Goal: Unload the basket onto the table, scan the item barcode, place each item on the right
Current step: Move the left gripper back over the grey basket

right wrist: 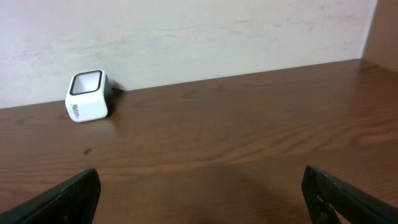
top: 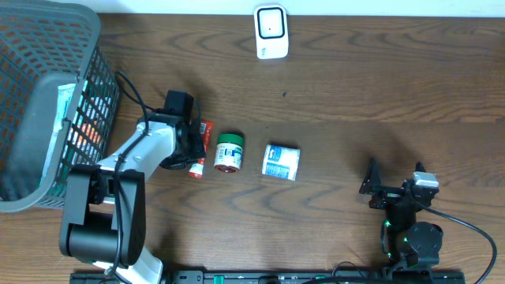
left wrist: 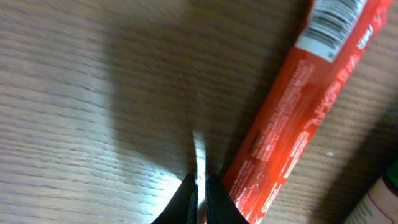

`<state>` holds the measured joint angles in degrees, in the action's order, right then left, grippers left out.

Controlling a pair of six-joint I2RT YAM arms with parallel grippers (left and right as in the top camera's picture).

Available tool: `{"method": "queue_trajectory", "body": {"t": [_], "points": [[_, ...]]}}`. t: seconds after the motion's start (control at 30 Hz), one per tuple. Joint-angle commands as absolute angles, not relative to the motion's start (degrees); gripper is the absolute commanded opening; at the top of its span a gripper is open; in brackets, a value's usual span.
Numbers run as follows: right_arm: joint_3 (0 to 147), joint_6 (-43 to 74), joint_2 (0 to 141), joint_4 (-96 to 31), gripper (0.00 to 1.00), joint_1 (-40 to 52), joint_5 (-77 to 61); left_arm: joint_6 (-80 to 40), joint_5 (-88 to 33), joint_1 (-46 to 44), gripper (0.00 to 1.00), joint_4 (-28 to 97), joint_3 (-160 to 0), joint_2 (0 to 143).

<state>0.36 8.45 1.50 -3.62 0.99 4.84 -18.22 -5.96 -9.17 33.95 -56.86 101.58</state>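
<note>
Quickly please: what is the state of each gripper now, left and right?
Left gripper: closed, holding nothing, tips beside the red tube.
Right gripper: open, holding nothing.

Noting a grey plastic lattice basket [top: 99, 87] standing at the left end of a dark brown wood-grain table [top: 355, 87], with packets showing through its wall. Recording a small green-and-white round container [top: 230, 151] lying mid-table, near a white-and-blue packet [top: 282, 162], not touching. Observing a pale wall [right wrist: 186, 31] running behind the table's far edge.
</note>
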Motion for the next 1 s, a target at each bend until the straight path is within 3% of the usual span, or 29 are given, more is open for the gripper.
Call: {"method": "queue_trajectory", "body": {"t": [0.0, 0.47, 0.7, 0.83, 0.97], "points": [[0.3, 7.6, 1.5, -3.8, 0.99, 1.3, 5.0, -18.7, -8.3, -9.3, 0.07, 34.4, -56.4, 100.9], [0.3, 7.6, 1.5, -3.8, 0.99, 1.3, 5.0, -18.7, -1.7, -9.3, 0.07, 35.0, -59.8, 98.8], [0.3, 7.6, 1.5, -3.8, 0.99, 1.3, 5.0, -17.8, 3.8, -9.3, 0.09, 45.5, -73.3, 93.4], [0.3, 7.6, 1.5, -3.8, 0.99, 1.3, 5.0, -17.8, 4.0, -8.0, 0.17, 54.5, -86.5, 92.1], [0.3, 7.6, 1.5, -3.8, 0.99, 1.3, 5.0, -17.9, 4.0, -3.8, 0.33, 60.5, -99.5, 91.9]]}}
